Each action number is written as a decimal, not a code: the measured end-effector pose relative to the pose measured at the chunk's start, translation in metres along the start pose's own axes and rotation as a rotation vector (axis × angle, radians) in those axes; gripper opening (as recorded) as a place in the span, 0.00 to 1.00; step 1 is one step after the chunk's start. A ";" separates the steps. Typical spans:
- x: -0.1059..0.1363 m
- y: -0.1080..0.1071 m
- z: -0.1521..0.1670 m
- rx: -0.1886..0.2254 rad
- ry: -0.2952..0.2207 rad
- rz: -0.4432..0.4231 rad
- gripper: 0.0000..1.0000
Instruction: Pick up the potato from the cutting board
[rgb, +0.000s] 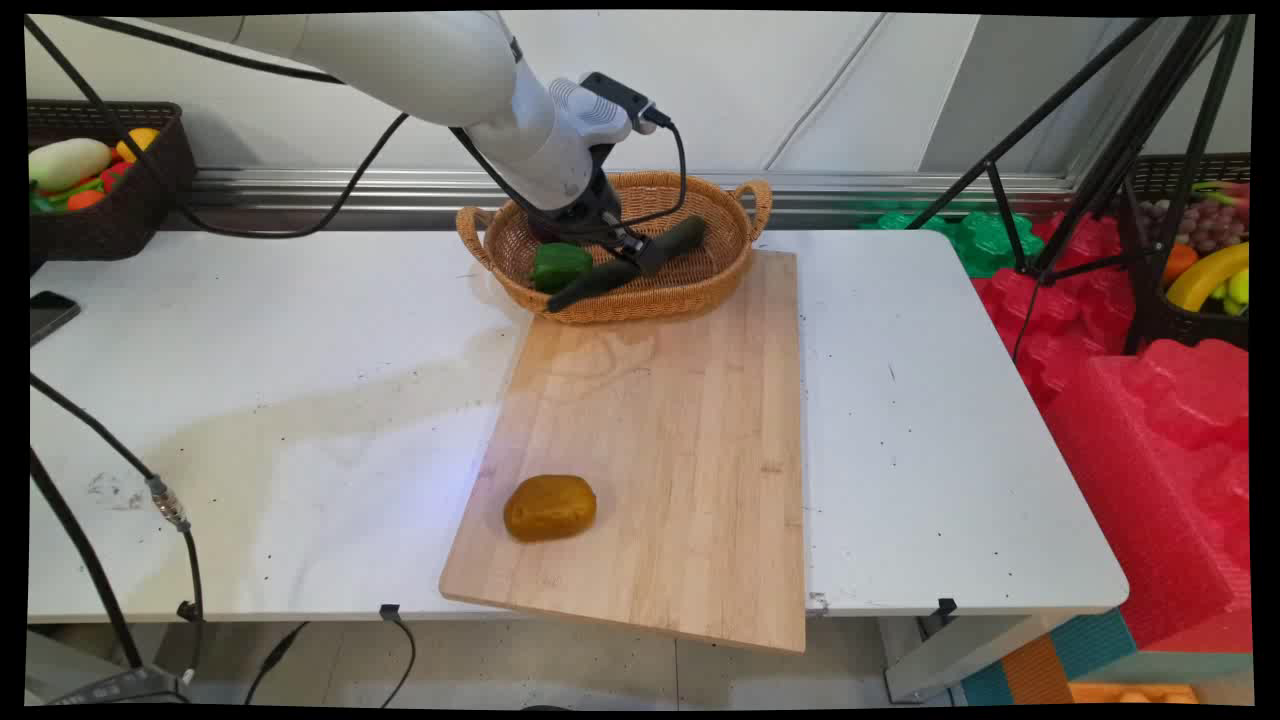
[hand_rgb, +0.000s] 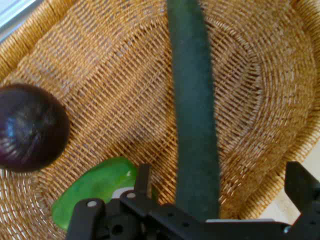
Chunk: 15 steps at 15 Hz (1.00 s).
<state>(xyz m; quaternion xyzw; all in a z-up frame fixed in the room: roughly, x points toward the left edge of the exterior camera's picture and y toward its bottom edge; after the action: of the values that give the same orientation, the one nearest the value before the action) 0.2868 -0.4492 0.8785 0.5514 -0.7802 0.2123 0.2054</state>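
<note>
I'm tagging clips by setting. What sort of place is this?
Probably a robot lab staged as a kitchen: tripod, red foam mats, and toy produce in a wicker basket by a cutting board.

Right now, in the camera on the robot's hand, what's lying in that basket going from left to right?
Purple onion → green pepper → long dark cucumber, all lying in the wicker basket.

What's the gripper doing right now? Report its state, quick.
Gripper: open, over the cucumber in the wicker basket beside the green pepper.
</note>
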 end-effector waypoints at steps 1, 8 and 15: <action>0.001 0.001 -0.003 0.000 0.006 0.011 1.00; 0.004 0.010 -0.046 -0.028 0.104 0.168 1.00; -0.036 0.020 -0.106 -0.142 0.151 0.389 1.00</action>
<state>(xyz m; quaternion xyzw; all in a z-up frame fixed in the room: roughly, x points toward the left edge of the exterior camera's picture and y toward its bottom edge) 0.2882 -0.3566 0.9436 0.3573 -0.8673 0.2329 0.2568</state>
